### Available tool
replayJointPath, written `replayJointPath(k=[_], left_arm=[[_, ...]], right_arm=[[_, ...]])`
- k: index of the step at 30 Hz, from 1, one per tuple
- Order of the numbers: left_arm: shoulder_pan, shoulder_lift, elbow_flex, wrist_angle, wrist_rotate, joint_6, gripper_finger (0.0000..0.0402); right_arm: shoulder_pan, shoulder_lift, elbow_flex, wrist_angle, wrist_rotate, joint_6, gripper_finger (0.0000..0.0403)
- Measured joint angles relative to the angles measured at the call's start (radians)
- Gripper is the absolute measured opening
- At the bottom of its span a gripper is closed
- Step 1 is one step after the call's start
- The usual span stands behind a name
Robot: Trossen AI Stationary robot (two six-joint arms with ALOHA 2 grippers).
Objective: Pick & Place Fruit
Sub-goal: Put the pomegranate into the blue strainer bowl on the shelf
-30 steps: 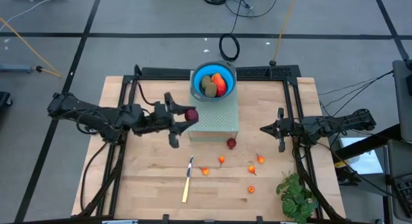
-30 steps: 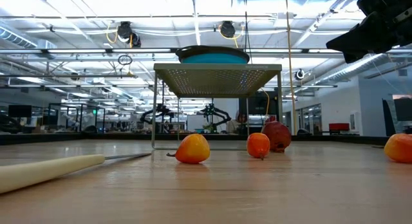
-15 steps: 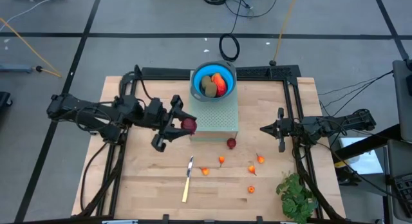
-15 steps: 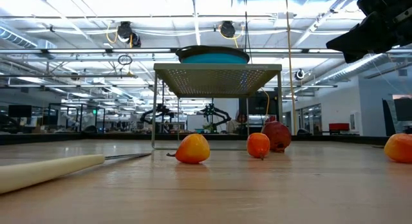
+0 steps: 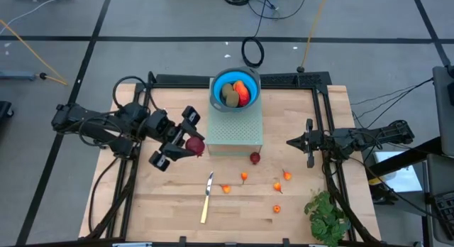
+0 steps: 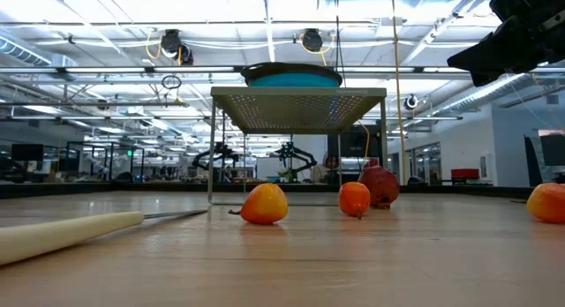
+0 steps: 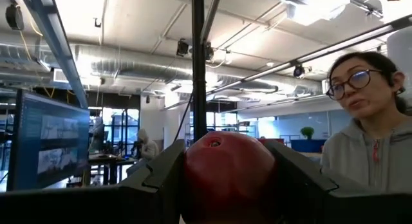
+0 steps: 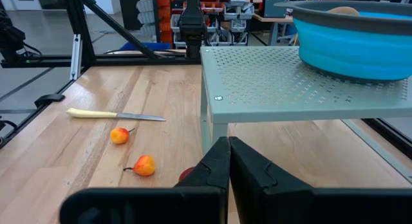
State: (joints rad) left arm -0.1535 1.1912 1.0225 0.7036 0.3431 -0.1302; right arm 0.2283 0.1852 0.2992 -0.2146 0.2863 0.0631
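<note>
Dark red ball (image 5: 194,145) in left fingers (image 5: 186,118).

Left gripper (image 5: 177,142) raised, tilted upward, clamped; right gripper (image 5: 308,152) closed

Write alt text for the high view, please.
The left gripper holds a dark red ball in its jaws beside a perforated stand bearing a blue bowl of fruit. Right gripper waits shut.
</note>
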Motion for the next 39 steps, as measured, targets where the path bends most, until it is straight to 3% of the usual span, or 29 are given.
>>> replayJointPath(k=[7, 9, 14, 17, 29, 39], left_arm=[[0.0, 0.0, 0.0, 0.005, -0.037, 0.043, 0.0188], [-0.001, 0.0, 0.0, 0.009, -0.137, 0.05, 0.0188], [0.006, 0.012, 0.0, -0.022, -0.541, -0.042, 0.0189], [0.029, 0.04, 0.001, -0.086, -0.66, -0.107, 0.0189], [0.178, 0.167, 0.024, -0.325, -0.711, -0.274, 0.0189], [0.283, 0.29, 0.311, -0.837, -0.71, -0.229, 0.0188]], right_arm=[[0.0, 0.0, 0.0, 0.0, 0.0, 0.0, 0.0], [0.0, 0.0, 0.0, 0.0, 0.0, 0.0, 0.0], [0.0, 0.0, 0.0, 0.0, 0.0, 0.0, 0.0], [0.0, 0.0, 0.0, 0.0, 0.0, 0.0, 0.0], [0.0, 0.0, 0.0, 0.0, 0.0, 0.0, 0.0], [0.0, 0.0, 0.0, 0.0, 0.001, 0.0, 0.0]])
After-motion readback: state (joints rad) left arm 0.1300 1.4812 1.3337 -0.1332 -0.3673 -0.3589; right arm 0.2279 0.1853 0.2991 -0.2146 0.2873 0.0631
